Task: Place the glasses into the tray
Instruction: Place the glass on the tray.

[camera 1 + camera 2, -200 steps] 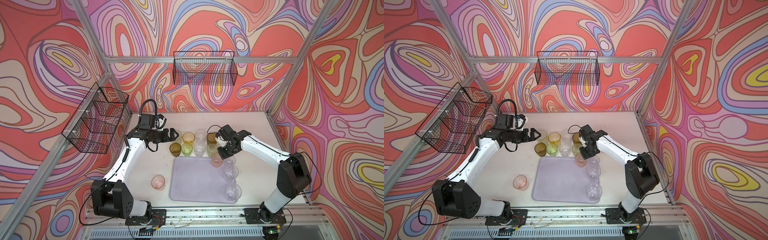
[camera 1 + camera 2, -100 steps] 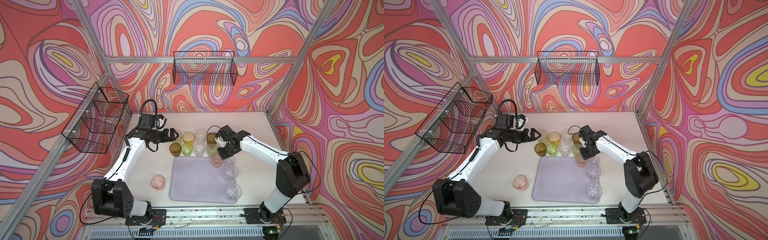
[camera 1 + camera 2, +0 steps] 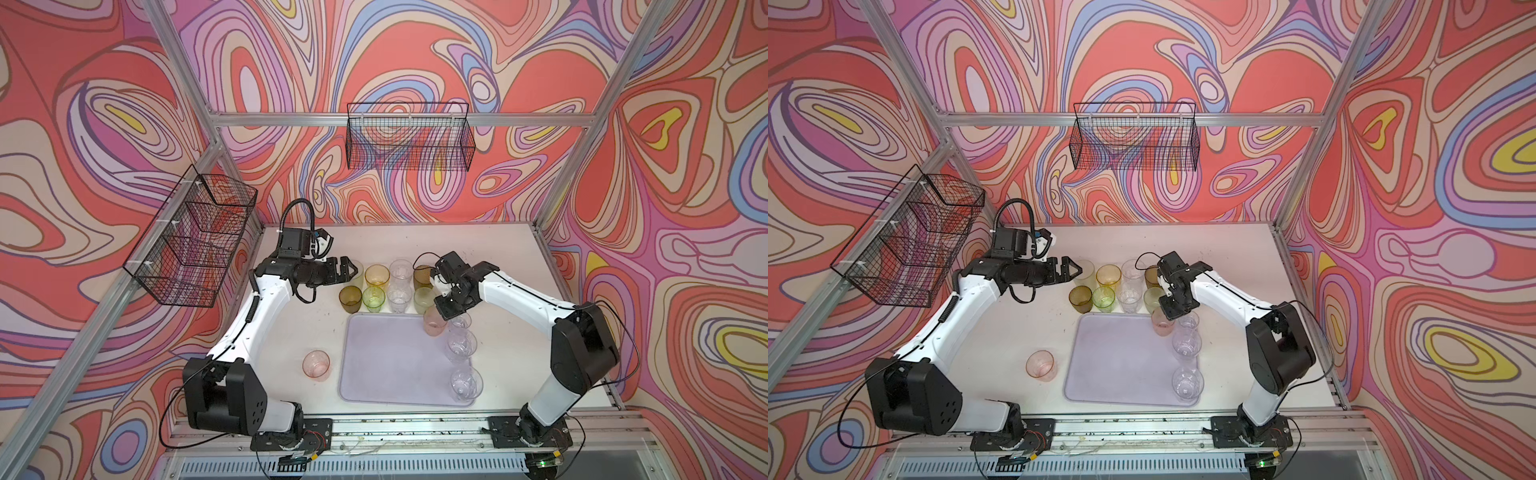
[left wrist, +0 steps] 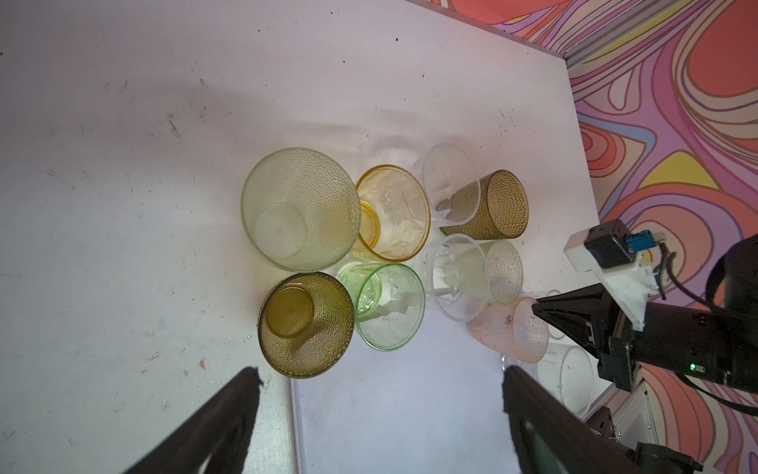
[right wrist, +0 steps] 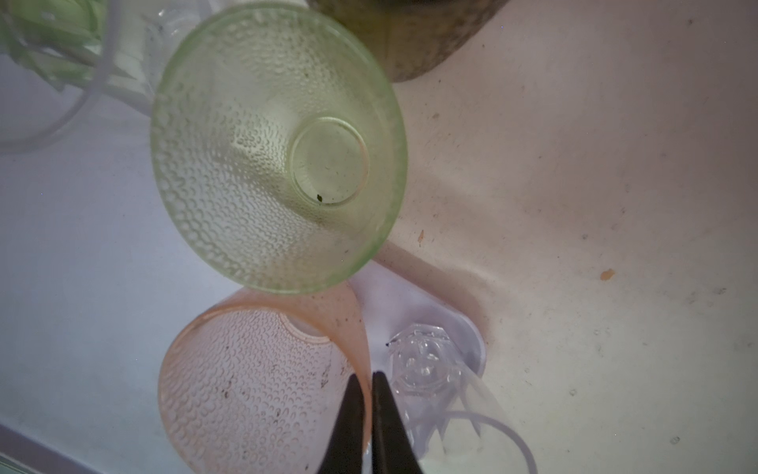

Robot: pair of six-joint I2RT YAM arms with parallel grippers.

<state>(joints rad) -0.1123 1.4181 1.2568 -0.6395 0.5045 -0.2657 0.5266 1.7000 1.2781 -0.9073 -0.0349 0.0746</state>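
Observation:
The lilac tray (image 3: 395,365) (image 3: 1121,361) lies at the front middle of the table. My right gripper (image 3: 441,311) (image 5: 367,375) is shut on the rim of a pink glass (image 3: 434,328) (image 5: 254,381) at the tray's back right corner. Whether its base rests on the tray I cannot tell. Three clear glasses (image 3: 461,347) stand along the tray's right edge. Several glasses, among them amber (image 3: 376,275), green (image 3: 372,298) and olive-brown (image 3: 350,298), cluster behind the tray. My left gripper (image 3: 351,270) (image 4: 381,371) hangs open beside a pale frosted green glass (image 4: 299,209), holding nothing.
Another pink glass (image 3: 316,365) stands on the table left of the tray. Black wire baskets hang on the left wall (image 3: 195,245) and the back wall (image 3: 409,137). Metal frame posts border the table.
My right gripper with the pink glass has stayed almost still, over the tray's corner. The left arm has not moved.

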